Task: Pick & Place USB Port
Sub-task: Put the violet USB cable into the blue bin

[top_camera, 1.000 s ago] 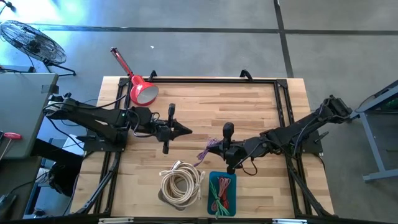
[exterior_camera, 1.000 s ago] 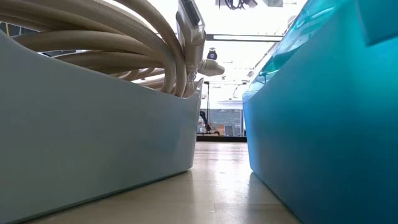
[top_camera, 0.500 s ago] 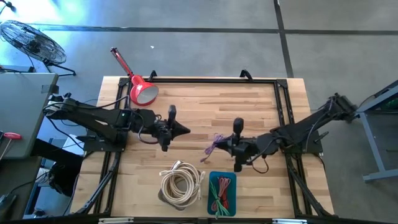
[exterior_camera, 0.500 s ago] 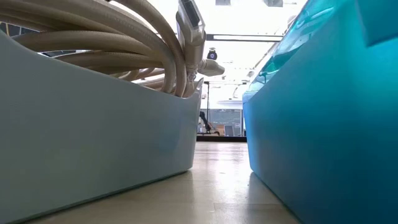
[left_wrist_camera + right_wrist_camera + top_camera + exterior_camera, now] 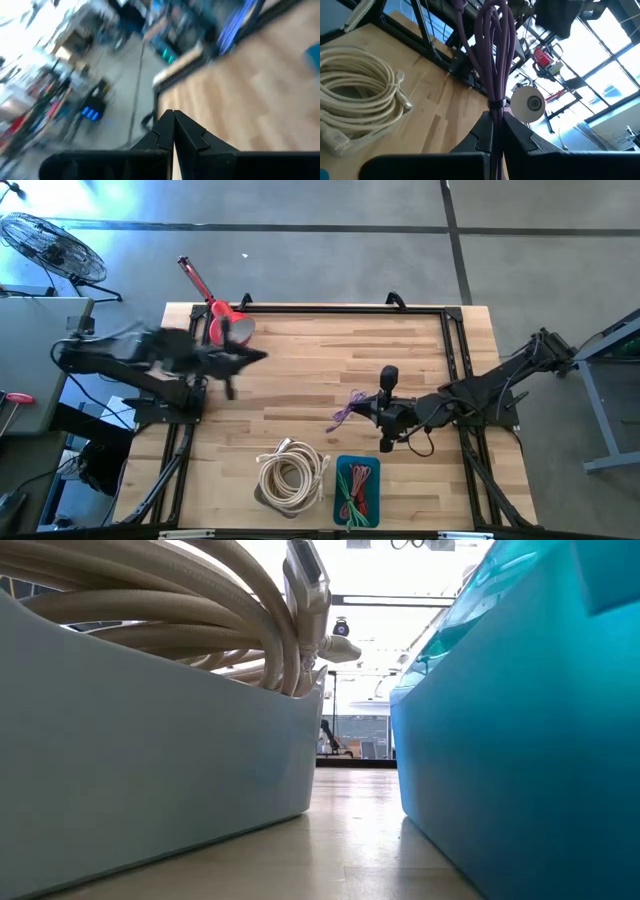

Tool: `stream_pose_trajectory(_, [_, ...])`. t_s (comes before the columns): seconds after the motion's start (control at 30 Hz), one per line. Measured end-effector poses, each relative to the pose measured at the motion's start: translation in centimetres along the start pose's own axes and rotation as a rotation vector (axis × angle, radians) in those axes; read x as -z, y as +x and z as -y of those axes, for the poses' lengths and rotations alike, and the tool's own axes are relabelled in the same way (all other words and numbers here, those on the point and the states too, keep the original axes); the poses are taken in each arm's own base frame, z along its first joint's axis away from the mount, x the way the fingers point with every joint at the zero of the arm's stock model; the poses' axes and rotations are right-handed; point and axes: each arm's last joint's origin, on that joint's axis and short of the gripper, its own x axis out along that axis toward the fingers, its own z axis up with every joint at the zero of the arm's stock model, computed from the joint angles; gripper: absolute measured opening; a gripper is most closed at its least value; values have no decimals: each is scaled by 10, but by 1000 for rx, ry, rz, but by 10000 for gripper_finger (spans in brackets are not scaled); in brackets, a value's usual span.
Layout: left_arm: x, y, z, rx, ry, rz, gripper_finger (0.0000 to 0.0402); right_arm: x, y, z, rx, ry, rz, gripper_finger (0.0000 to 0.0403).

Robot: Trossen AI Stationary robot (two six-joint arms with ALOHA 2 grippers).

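Observation:
A purple cable bundle (image 5: 347,410) (image 5: 492,45) sits in my right gripper (image 5: 368,411) (image 5: 495,117), which is shut on it over the middle of the table, near the right. My left gripper (image 5: 255,357) (image 5: 173,125) is shut and holds nothing; it is blurred, over the left part of the table beside the red lamp (image 5: 228,326). A cream cable coil (image 5: 291,472) (image 5: 357,92) (image 5: 200,610) lies in the pale bin (image 5: 150,760) at the near edge. The blue bin (image 5: 357,492) (image 5: 520,720) beside it holds red and green cables. My right gripper pinches the purple bundle at its tied waist (image 5: 495,106), between the two fingers. The fingers come about level from the table's right side, along the bundle. The loops (image 5: 492,30) stick out past the fingertips toward the table's left, and the bundle looks clear of the tabletop.
A black frame (image 5: 452,340) runs round the tabletop. The two bins stand side by side at the near edge with a narrow gap (image 5: 355,810) between them. Bare wood (image 5: 330,355) lies between the arms. A fan (image 5: 45,245) stands on the floor beyond the left far corner.
My left arm has swung fast away from the table's middle toward the left and far edges, its fingers staying shut. My right gripper, shut on the purple bundle, has drawn back a little toward the table's right, carrying the bundle along.

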Motion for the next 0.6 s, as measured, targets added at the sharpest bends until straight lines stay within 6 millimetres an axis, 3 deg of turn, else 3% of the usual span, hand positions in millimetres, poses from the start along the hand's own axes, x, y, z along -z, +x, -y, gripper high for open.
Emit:
stream_pose_trajectory(0.17, [15,-63,-16,158,-123,202,1,1,0,0,-2,-10,-7,10])
stream_pose_trajectory(0.3, [37,-94,-11,267,-175,387,1,1,-10,7,-3,-3,-6,10])
stream_pose_trajectory(0.43, [68,-101,11,265,-202,512,1,0,-38,29,14,77,21,10])
stream_pose_trajectory(0.6, [111,-91,49,220,-286,542,1,6,-75,56,29,200,49,10])
